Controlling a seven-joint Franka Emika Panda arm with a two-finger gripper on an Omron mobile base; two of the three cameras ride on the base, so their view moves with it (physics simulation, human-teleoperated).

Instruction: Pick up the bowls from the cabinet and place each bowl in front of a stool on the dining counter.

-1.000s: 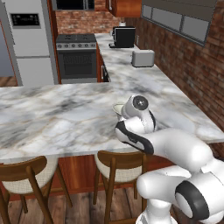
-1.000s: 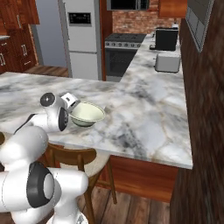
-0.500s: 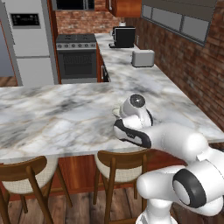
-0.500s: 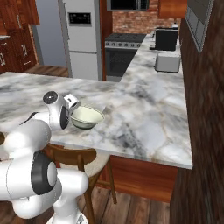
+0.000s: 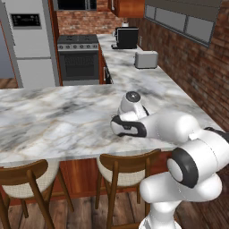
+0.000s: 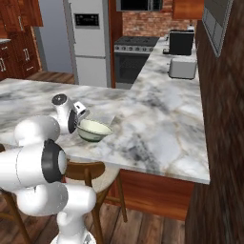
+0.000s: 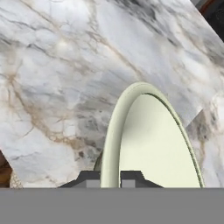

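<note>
One bowl (image 6: 94,129) is pinched at its rim by the gripper (image 7: 110,178), whose two finger tips (image 7: 131,177) close on the near edge, one on each side of the wall. Compared with a second ago, the bowl sits slightly lower and closer to the dining counter (image 6: 157,128), near its stool-side edge above a stool (image 5: 127,167). Its mouth faces upward, tilted slightly, with the rim roughly level.
</note>
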